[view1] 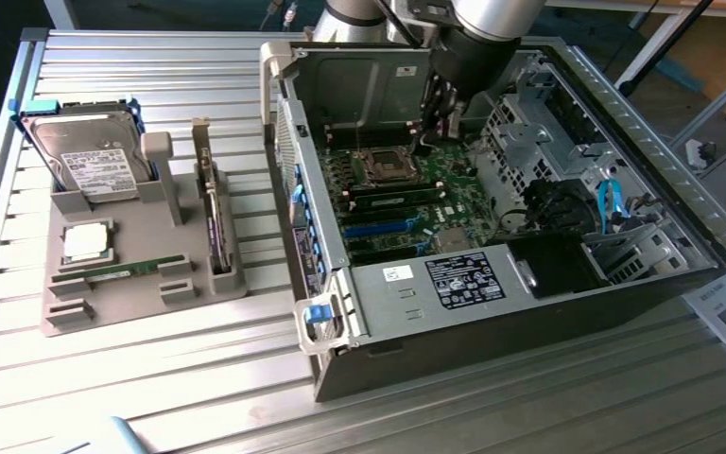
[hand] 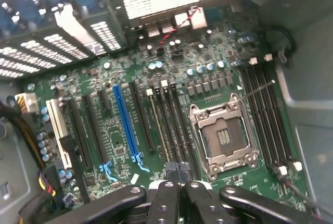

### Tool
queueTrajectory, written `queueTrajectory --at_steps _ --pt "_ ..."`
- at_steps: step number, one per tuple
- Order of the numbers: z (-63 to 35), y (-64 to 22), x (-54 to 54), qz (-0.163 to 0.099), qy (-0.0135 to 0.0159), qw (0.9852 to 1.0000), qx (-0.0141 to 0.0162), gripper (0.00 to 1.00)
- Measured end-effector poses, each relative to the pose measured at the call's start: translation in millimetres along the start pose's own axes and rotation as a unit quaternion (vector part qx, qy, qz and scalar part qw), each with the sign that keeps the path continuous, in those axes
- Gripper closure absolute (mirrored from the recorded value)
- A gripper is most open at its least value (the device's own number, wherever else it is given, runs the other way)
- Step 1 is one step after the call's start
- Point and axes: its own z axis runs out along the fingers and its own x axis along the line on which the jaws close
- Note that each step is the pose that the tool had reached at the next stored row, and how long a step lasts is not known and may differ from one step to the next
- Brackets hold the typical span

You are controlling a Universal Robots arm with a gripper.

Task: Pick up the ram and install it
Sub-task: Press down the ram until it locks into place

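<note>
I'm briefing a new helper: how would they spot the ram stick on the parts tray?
Left of the open computer case in the exterior view sits a grey parts tray. The ram lies flat just in front of the square silver processor: the only thin green strip there.

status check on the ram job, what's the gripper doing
Gripper shut, inside the open computer case, over the motherboard memory slots. Ram lying on the grey holder. Nothing blocking it.

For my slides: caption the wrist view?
Shut pincer poised over motherboard memory slots beside the empty processor socket.
</note>
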Motion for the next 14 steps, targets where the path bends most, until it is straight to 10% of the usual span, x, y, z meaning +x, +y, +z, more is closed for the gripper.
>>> queueTrajectory --at_steps 6,14 --pt "0.0 0.0 0.0 0.048 -0.0026 0.9988 0.0019 0.9" --pt "0.0 0.0 0.0 0.128 -0.0068 0.9918 0.0051 0.9"
